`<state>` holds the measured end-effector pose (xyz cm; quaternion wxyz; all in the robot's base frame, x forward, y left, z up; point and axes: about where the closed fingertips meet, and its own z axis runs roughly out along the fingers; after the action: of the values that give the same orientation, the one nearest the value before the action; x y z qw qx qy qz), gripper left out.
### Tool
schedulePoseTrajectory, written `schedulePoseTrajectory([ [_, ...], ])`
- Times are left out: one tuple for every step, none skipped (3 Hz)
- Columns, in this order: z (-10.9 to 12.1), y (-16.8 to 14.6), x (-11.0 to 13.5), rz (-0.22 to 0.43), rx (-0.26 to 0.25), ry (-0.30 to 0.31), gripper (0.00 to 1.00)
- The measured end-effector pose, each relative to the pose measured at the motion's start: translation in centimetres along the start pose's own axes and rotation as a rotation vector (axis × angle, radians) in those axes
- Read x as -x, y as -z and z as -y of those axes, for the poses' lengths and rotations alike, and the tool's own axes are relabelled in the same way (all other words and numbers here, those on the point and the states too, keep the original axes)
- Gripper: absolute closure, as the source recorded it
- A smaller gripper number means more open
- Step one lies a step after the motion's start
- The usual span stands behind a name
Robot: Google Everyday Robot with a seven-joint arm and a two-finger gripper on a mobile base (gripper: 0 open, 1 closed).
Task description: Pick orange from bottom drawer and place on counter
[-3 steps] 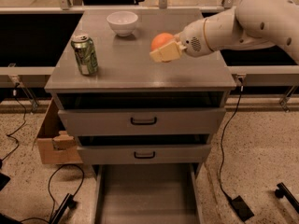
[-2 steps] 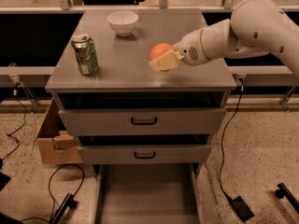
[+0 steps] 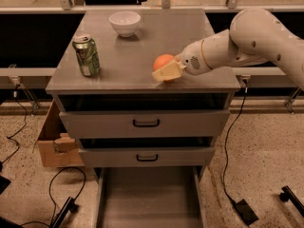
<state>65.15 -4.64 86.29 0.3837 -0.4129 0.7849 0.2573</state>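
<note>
The orange [image 3: 162, 61] sits low over the counter [image 3: 128, 56], near its front right part, held between the tan fingers [image 3: 167, 71] of my gripper [image 3: 165, 68]. The gripper reaches in from the right on a white arm and is shut on the orange. I cannot tell whether the orange touches the counter surface. The bottom drawer [image 3: 149, 198] is pulled out below the cabinet and shows a bare grey floor.
A green soda can [image 3: 86, 55] stands at the counter's front left. A white bowl [image 3: 125, 23] sits at the back. Two upper drawers with black handles [image 3: 146, 123] are closed. A cardboard box [image 3: 54, 141] lies on the floor at left, with cables around.
The gripper with the orange has moved down, now close to the surface.
</note>
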Motion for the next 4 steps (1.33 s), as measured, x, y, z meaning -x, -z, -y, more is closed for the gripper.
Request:
schedulePoseTrajectory([
  [-0.14, -0.2, 0.03, -0.001, 0.004, 0.001, 0.82],
  [-0.33, -0.47, 0.07, -0.002, 0.009, 0.003, 0.51],
  [-0.45, -0.64, 0.1, -0.003, 0.012, 0.004, 0.28],
  [-0.6, -0.84, 0.13, -0.004, 0.016, 0.005, 0.05],
])
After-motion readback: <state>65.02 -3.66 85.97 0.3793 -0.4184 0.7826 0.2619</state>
